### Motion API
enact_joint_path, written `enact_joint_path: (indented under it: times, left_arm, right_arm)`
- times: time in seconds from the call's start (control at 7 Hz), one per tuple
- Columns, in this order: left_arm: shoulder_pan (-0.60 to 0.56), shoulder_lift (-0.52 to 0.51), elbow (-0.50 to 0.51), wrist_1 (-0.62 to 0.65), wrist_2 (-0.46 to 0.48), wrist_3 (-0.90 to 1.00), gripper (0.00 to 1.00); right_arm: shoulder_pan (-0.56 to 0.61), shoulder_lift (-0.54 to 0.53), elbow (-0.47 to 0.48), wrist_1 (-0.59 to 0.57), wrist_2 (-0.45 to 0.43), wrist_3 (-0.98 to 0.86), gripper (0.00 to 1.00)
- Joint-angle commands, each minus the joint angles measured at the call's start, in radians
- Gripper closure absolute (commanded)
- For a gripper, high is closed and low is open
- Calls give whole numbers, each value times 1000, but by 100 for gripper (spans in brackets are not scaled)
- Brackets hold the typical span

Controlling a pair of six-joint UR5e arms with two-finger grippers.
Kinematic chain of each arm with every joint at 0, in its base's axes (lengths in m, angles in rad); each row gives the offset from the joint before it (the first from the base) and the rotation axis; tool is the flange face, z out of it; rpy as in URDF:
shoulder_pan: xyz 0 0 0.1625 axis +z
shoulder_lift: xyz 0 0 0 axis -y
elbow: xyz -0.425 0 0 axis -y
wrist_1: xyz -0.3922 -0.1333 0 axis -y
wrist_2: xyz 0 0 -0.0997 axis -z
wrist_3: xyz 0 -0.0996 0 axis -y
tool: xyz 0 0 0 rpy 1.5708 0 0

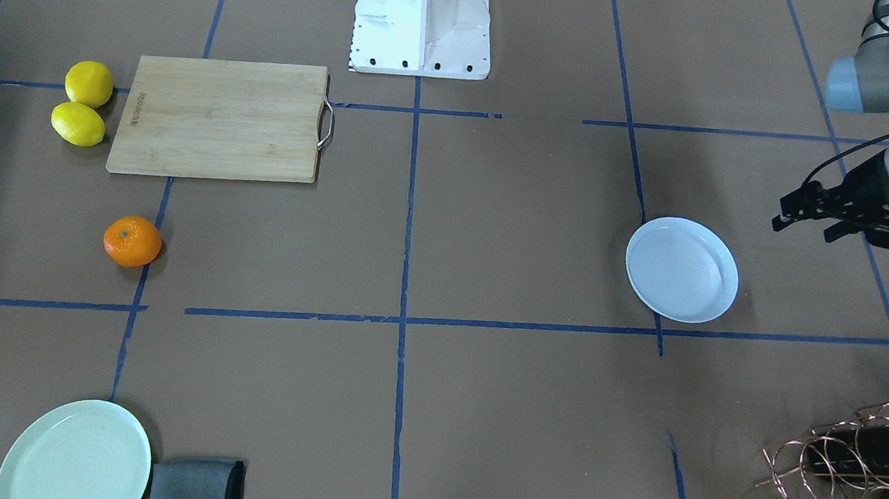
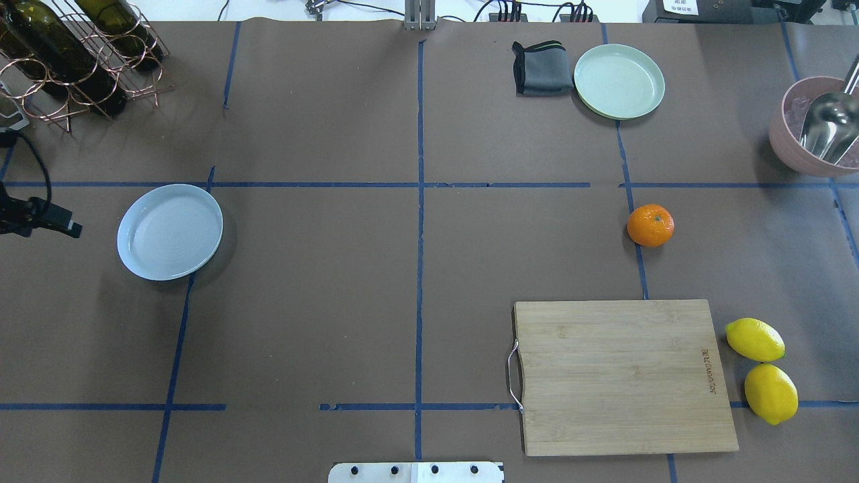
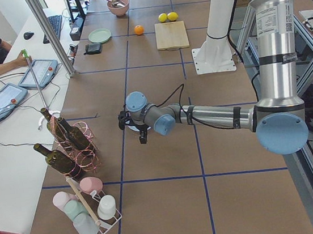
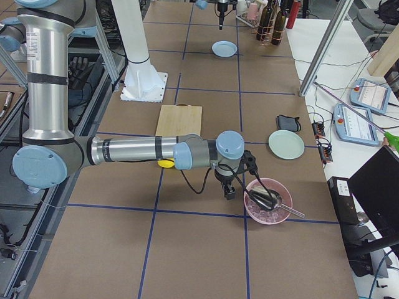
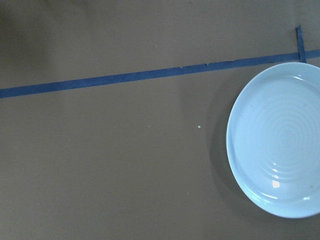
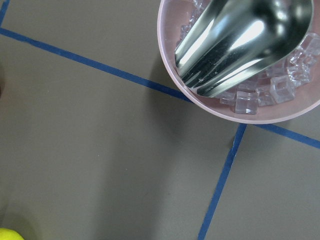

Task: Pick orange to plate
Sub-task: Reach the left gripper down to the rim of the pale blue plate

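Nearest the robot's base, on the right half of the counter (image 2: 335,302), lay a wooden cutting board (image 2: 624,376) with two lemons (image 2: 755,339) just beside its outer edge. Beyond the board and apart from it sat the orange (image 2: 650,225), resting on the bare counter on a blue tape line with its stem dimple uppermost. Being round, it offered no long axis to align with. At about the same depth, on the left half and well apart from the fruit, stood the plate (image 2: 170,231), empty. The left claw (image 1: 801,228) hung just outboard of this plate, its jaws apparently parted and holding nothing. The right claw (image 4: 229,192) hung at the right end of the counter, near a pink bowl (image 2: 782,144) of ice with a metal scoop (image 2: 829,124). Its jaws were open. Farthest out were a pale green plate (image 2: 619,80), a folded grey cloth (image 2: 542,70) touching it, and a copper bottle rack (image 2: 74,60). Judgement: the orange lay inward of the right claw, toward the counter's middle. The right arm was the nearer to it and the left arm the nearer to the plate, so the fruit had the counter's width to cross.
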Motion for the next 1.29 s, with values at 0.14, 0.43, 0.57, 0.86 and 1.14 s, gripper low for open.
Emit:
enact_joint_path:
  times: [0.14, 0.43, 0.57, 0.86, 1.14]
  left_arm:
    - [97, -64, 76, -39, 72, -125, 6]
    - [118, -104, 118, -39, 74, -149, 14]
    - [121, -107, 127, -40, 75, -149, 18]
    - [126, -111, 133, -39, 72, -145, 99]
    - [126, -121, 114, -40, 63, -153, 100]
  right_arm:
    - [-6, 0, -10, 6, 20, 1, 0]
    - [-9, 0, -15, 6, 21, 1, 0]
    - [-11, 0, -28, 8, 27, 1, 0]
    - [-12, 6, -29, 8, 29, 1, 0]
    - [-12, 6, -29, 8, 29, 1, 0]
